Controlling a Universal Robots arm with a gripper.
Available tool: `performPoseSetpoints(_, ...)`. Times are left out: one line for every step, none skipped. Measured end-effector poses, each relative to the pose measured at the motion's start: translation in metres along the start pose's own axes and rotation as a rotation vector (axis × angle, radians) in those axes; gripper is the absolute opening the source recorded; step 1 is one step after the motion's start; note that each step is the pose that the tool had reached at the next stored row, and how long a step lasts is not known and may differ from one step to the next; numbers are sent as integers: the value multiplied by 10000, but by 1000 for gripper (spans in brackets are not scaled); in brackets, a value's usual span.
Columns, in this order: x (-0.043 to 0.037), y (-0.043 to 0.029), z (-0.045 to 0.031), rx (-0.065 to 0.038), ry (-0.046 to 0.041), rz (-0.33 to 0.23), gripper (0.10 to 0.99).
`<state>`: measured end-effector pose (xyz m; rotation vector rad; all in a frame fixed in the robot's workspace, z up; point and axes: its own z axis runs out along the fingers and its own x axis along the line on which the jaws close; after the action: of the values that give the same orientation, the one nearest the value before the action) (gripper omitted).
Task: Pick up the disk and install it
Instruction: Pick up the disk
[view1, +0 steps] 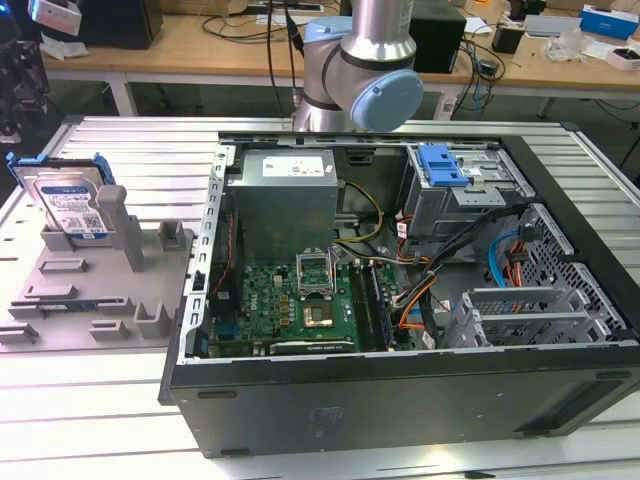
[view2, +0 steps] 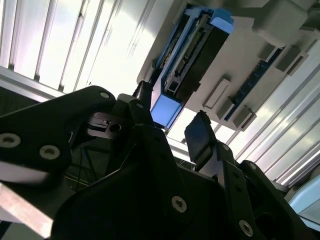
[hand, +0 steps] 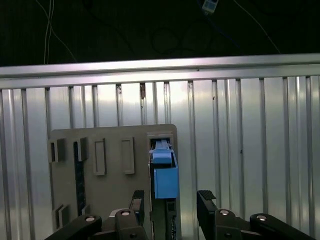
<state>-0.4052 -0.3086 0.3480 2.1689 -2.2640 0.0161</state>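
Spread apart and gripping nothing, the pincer is hovering near the disk, which is standing upright in the grey holder, at nine o'clock from the computer case in the exterior view.

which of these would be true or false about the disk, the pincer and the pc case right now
1. The disk stands on edge in the grey holder. True.
2. The pincer is shut on the disk. False: it is open and not gripping the disk.
3. The computer case lies with its side open. True.
4. The disk is installed inside the case. False: it sits outside the case, on the exterior view's left.
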Motion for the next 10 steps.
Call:
performPoseSetpoints(3, 2, 17, 1, 0, 1, 541)
performPoseSetpoints(6, 4, 35, 0, 0, 1, 541)
performPoseSetpoints(8, 8, 54, 1, 0, 0, 541)
performPoseSetpoints(9, 12, 67, 0, 1, -2, 541)
performPoseSetpoints(9, 14, 74, -1, 1, -2, 541)
performPoseSetpoints(10, 17, 82, 0, 0, -1, 541)
performPoseSetpoints(12, 22, 91, -2, 1, 1, 541)
performPoseSetpoints(15, 26, 100, -1, 1, 2, 541)
performPoseSetpoints(18, 28, 106, 0, 1, 2, 541)
performPoseSetpoints(22, 31, 114, 0, 1, 1, 541)
